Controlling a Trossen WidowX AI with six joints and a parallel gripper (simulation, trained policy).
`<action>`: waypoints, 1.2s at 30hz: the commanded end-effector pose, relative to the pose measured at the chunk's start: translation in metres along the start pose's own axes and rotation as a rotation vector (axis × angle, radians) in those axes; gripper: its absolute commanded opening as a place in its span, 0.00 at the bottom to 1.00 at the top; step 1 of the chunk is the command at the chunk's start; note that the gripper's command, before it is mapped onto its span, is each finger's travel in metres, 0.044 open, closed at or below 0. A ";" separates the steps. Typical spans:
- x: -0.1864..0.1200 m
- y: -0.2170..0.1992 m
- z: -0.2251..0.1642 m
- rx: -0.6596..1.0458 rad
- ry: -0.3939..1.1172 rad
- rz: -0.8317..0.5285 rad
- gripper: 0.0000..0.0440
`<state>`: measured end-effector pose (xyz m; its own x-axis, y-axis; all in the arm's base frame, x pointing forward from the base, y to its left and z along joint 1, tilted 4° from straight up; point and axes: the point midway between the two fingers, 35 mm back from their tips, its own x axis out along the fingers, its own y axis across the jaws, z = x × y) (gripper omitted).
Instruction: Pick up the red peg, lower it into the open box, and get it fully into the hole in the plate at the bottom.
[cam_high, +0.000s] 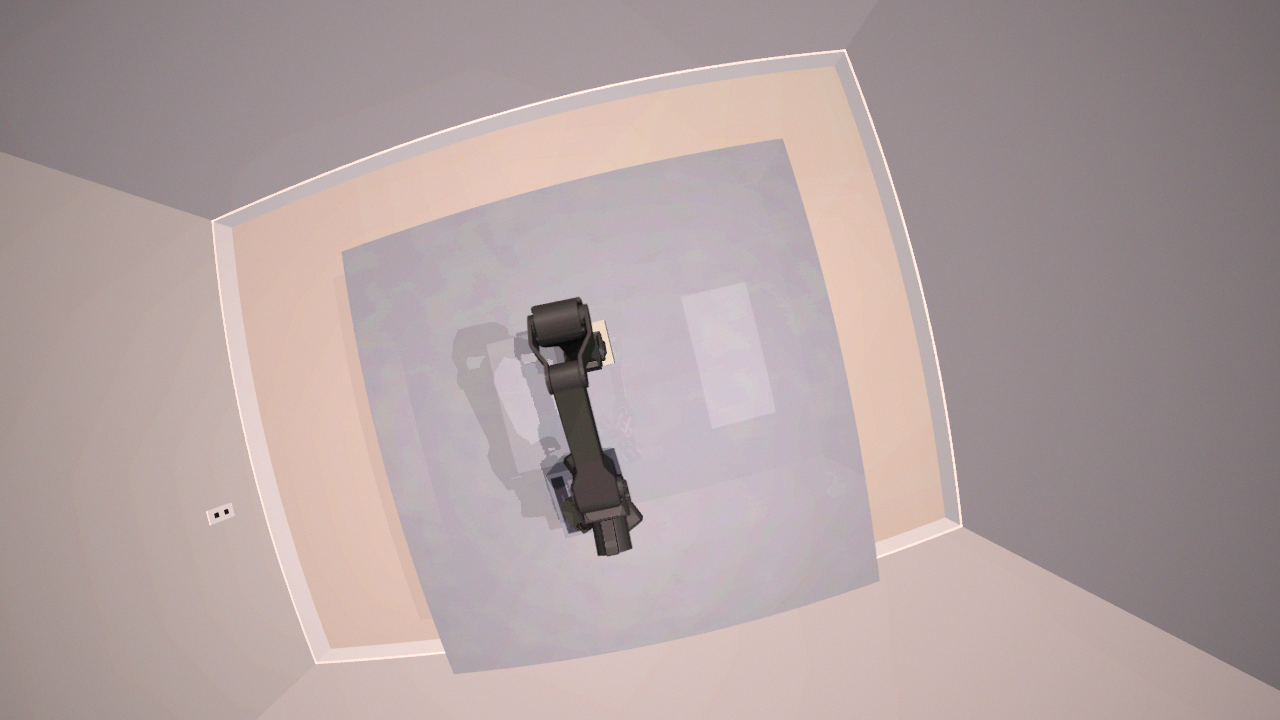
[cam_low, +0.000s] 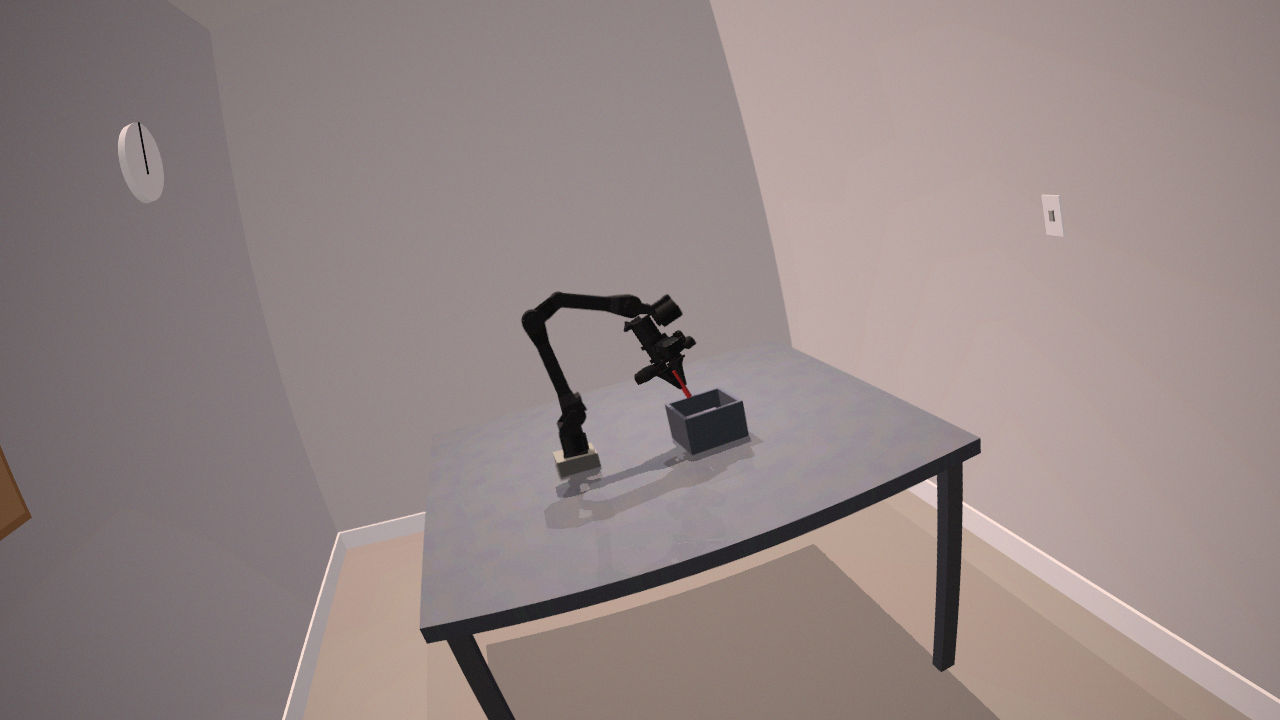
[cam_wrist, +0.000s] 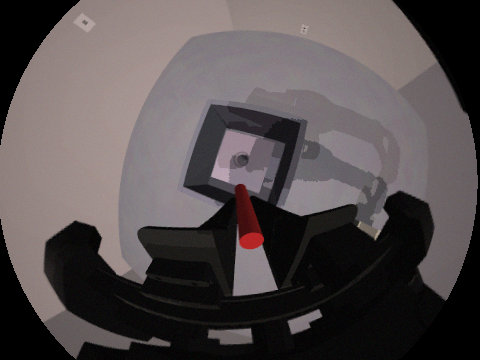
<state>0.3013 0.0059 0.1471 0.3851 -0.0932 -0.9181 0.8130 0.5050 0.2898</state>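
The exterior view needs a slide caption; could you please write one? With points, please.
The gripper (cam_low: 679, 379) (cam_wrist: 243, 201) holds the red peg (cam_low: 682, 385) (cam_wrist: 248, 220), tilted, above the open box (cam_low: 718, 428) (cam_wrist: 198, 155) on the table (cam_high: 787, 501) (cam_low: 572, 546) (cam_wrist: 160, 115).

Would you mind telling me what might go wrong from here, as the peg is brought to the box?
The gripper holds the red peg tilted in the exterior view, so it may jam at the hole rather than slide in.

The peg's lower end is close to the rim of the box in that view, and might catch it.

The gripper could also bump the walls while reaching down.
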 end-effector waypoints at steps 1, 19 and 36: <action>0.009 -0.001 0.012 0.014 -0.008 -0.014 0.01; 0.054 -0.001 0.031 0.037 0.055 -0.074 0.04; 0.083 0.007 0.053 -0.033 0.065 -0.135 0.44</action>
<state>0.3537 -0.0385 0.0855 0.2402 -0.0951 -0.9660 0.8460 0.5085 0.1603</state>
